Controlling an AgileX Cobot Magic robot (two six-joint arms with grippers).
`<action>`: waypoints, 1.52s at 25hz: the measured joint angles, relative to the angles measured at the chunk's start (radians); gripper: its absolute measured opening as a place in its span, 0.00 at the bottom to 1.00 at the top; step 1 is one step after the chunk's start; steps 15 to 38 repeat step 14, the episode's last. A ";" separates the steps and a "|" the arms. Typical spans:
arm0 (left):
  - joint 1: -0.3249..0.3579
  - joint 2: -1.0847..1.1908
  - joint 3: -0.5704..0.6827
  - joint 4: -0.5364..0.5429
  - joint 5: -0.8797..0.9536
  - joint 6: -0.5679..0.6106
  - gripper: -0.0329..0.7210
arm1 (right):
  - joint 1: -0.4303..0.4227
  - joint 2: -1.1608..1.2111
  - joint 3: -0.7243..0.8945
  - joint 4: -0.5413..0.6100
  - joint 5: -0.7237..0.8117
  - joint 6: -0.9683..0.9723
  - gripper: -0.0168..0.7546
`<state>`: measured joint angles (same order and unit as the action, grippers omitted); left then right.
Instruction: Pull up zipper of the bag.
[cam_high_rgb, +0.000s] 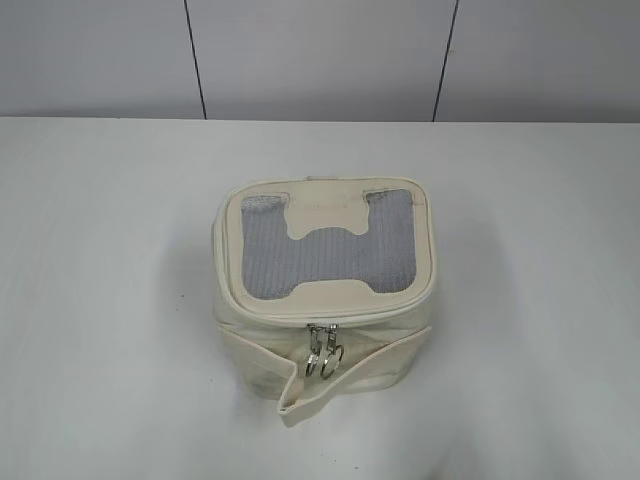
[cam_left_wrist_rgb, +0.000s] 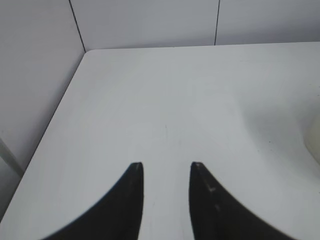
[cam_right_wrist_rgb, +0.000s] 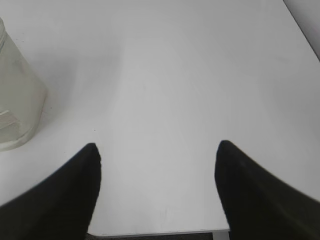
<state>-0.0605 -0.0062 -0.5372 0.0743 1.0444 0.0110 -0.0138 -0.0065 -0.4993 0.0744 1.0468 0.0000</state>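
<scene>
White table (cam_high_rgb: 100, 300); bag (cam_right_wrist_rgb: 15, 100) cropped at frame edge.

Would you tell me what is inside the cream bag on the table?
Nothing inside can be made out. The bag is closed, its two ring pulls meeting at the front, and the grey mesh window on the lid shows no contents.

a white table (cam_high_rgb: 110, 300) fills most of the exterior view, matte and plain, with faint soft shadows on it. behind its far edge stands a pale grey wall (cam_high_rgb: 320, 55) split by two thin dark vertical seams. the left wrist view shows the table's sharp far corner meeting that wall
</scene>
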 joint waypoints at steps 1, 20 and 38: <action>0.000 0.000 0.000 0.000 0.000 0.000 0.37 | 0.000 0.000 0.000 0.000 0.000 0.000 0.75; 0.000 0.000 0.000 0.000 0.000 0.001 0.37 | 0.000 0.000 0.000 0.000 0.000 0.000 0.75; 0.000 0.000 0.000 0.000 0.000 0.001 0.37 | 0.000 0.000 0.000 0.000 0.000 0.000 0.75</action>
